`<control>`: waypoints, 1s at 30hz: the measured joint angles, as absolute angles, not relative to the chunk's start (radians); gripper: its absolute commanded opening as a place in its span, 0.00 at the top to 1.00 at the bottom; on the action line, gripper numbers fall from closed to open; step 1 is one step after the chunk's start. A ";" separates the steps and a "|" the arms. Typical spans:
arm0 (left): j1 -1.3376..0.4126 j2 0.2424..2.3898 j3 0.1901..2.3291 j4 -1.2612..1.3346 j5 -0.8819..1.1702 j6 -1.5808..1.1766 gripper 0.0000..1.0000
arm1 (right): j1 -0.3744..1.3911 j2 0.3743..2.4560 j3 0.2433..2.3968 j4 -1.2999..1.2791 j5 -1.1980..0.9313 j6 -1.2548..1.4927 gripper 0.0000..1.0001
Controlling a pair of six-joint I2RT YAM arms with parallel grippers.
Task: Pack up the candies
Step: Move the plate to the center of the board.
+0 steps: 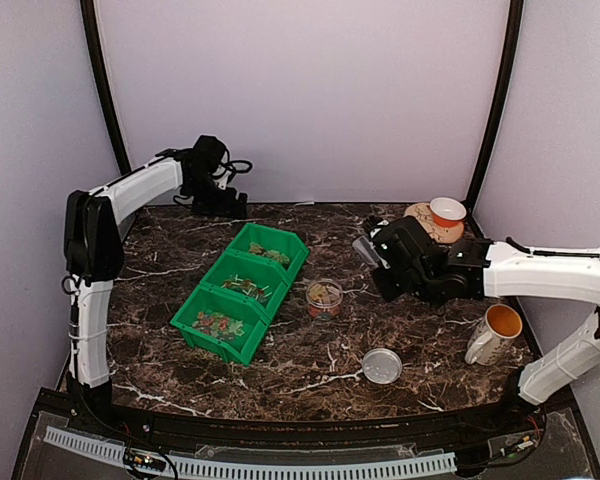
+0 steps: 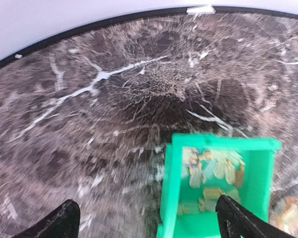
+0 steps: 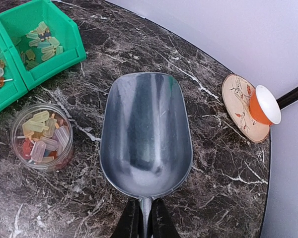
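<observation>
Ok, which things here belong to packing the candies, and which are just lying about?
Part of the job: candies, green bins, clear jar, jar lid, metal scoop held by the right gripper.
Lying about: mug, patterned plate, orange cup on it.

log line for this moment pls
left tool open, empty, by far bin | right tool shut on scoop, scoop empty | jar open, candies inside | lid on table

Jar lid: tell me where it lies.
Top view: the lid lies right of centre, down-right of the open jar, left of the mug.
</observation>
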State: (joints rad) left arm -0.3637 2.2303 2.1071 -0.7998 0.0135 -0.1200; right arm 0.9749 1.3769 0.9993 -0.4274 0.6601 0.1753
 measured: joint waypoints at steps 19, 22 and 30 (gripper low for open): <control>-0.556 1.369 1.048 -0.714 -0.202 -0.466 0.01 | 0.933 1.448 0.991 -0.328 0.576 0.153 0.99; -0.557 1.336 1.002 -0.714 -0.204 -0.500 0.01 | 0.931 1.448 0.991 -0.328 0.576 0.148 0.99; -0.561 1.366 0.958 -0.692 -0.244 -0.536 0.07 | 0.928 1.447 0.991 -0.328 0.580 0.140 0.99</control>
State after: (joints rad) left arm -0.5606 1.3659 0.9577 -0.6922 -0.2440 -0.5358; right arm 0.9283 1.4471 0.9909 -0.3279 0.5804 0.1402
